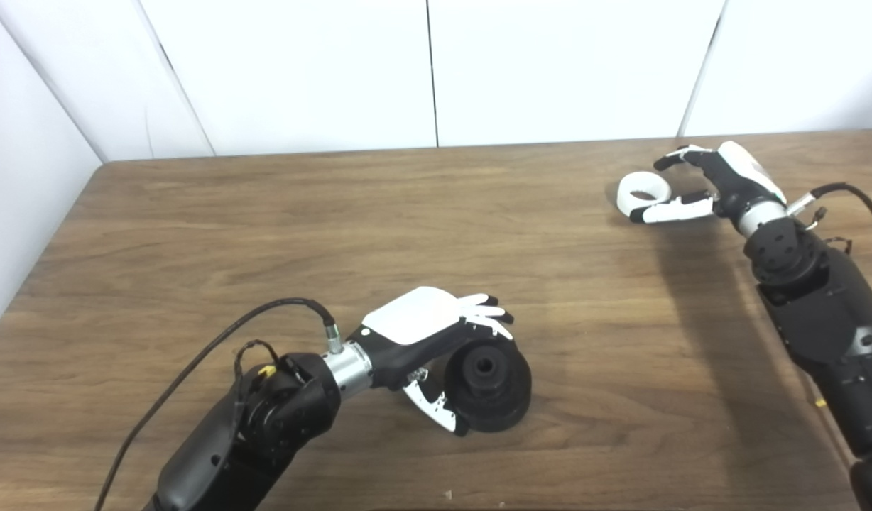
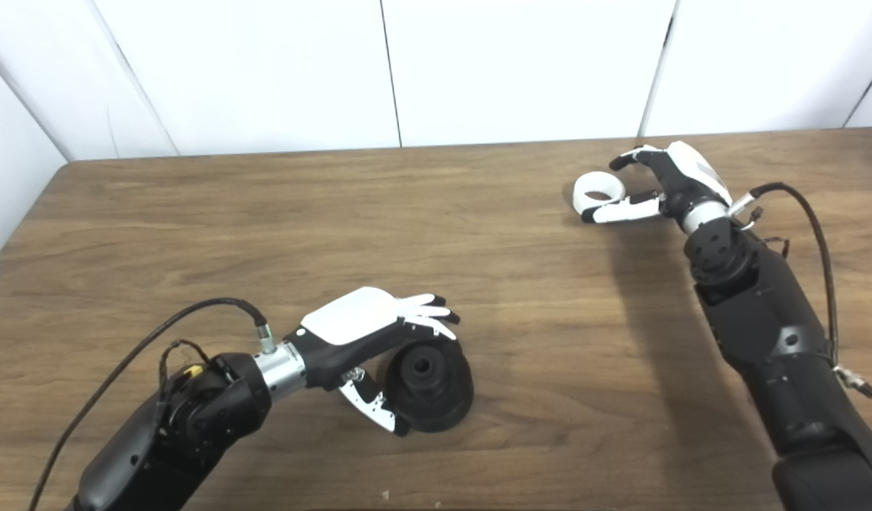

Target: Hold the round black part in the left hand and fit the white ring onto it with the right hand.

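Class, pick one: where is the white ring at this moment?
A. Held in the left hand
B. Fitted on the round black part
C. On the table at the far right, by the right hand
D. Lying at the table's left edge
C: the white ring lies on the table at the far right, between the thumb and fingers of the right hand, far from the round black part at the left hand.

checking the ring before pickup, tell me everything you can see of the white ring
The plain white ring looks like smooth plastic, a short thick band with an open round centre showing the brown wooden table through it. It lies flat near the table's far right part, well away from the round black part. The right hand is open around it: the thumb lies along its near side, seemingly touching, while the fingers curl above its far right edge. It is not lifted.
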Action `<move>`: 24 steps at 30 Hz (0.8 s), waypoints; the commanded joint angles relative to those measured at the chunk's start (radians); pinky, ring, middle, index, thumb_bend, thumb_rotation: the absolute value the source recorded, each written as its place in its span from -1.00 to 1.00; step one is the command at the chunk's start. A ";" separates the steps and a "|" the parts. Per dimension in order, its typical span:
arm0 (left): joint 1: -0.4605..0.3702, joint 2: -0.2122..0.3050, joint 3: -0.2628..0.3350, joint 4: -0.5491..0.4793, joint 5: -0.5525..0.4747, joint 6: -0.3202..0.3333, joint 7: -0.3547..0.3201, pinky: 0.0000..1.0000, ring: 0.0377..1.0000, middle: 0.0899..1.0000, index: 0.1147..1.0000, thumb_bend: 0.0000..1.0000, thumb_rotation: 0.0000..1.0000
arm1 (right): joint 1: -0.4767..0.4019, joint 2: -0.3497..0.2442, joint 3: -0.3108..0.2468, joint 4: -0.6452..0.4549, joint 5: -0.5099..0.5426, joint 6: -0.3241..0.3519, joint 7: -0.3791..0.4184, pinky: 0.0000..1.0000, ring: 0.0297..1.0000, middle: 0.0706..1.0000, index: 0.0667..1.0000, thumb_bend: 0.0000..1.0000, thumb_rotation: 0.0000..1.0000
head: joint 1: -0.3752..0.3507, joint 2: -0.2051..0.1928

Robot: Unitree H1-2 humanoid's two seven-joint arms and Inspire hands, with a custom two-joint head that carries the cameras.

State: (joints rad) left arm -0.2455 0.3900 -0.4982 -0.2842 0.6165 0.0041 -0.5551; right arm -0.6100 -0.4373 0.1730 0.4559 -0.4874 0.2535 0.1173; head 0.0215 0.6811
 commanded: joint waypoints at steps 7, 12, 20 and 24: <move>0.028 0.004 -0.024 0.015 0.030 0.010 -0.027 0.80 0.96 0.82 -0.14 0.05 -0.85 | -0.079 -0.006 0.002 -0.010 -0.006 -0.032 -0.030 0.81 0.98 0.86 0.48 0.86 -0.26 | 0.000 0.004; 0.027 0.001 -0.022 0.021 0.025 0.003 -0.019 0.80 0.95 0.81 -0.14 0.05 -0.86 | -0.084 0.000 0.006 0.004 -0.003 -0.037 -0.029 0.81 0.98 0.86 0.48 0.87 -0.27 | 0.003 0.005; 0.029 -0.002 -0.022 0.013 0.029 0.015 -0.027 0.76 0.96 0.83 -0.14 0.05 -0.85 | -0.088 0.011 0.008 0.024 -0.001 -0.047 -0.034 0.84 0.99 0.87 0.48 0.86 -0.31 | 0.002 0.007; 0.030 -0.005 -0.023 0.013 0.023 0.012 -0.023 0.80 0.96 0.82 -0.14 0.05 -0.85 | -0.092 0.015 0.014 0.036 -0.004 -0.055 -0.040 0.84 0.99 0.86 0.47 0.86 -0.33 | 0.005 0.011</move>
State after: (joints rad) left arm -0.2393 0.3836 -0.4940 -0.2876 0.6159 0.0149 -0.5528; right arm -0.6278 -0.4192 0.1904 0.5017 -0.4887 0.2392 0.1134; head 0.0261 0.6918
